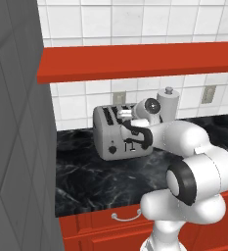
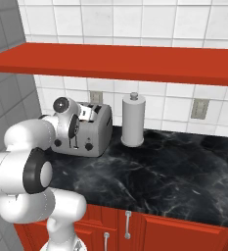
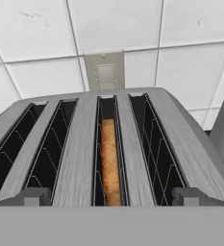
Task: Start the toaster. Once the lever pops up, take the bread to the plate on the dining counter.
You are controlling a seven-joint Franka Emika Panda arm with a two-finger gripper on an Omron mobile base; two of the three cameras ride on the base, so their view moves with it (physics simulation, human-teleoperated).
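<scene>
The silver-grey toaster (image 1: 116,137) (image 2: 93,130) stands on the black wall-side countertop against the tiled wall. From the hand view I look down on the toaster's top (image 3: 80,144) with its four slots. The bread (image 3: 109,166) stands on edge in the third slot from the left, its golden-brown top edge showing. My gripper (image 1: 124,115) (image 2: 86,113) (image 3: 111,196) hovers just above the toaster's front edge. It is open, its fingertips (image 3: 31,196) wide apart and astride the bread's slot, touching nothing. The plate and the dining counter are out of view.
A tall grey paper-towel roll (image 1: 168,104) (image 2: 133,120) stands right of the toaster. A red shelf (image 1: 135,61) (image 2: 115,62) hangs low over the counter. A grey wall (image 1: 17,147) rises on the left. A wall outlet (image 3: 105,72) sits behind the toaster. Black marble countertop (image 2: 164,166) stretches to the right.
</scene>
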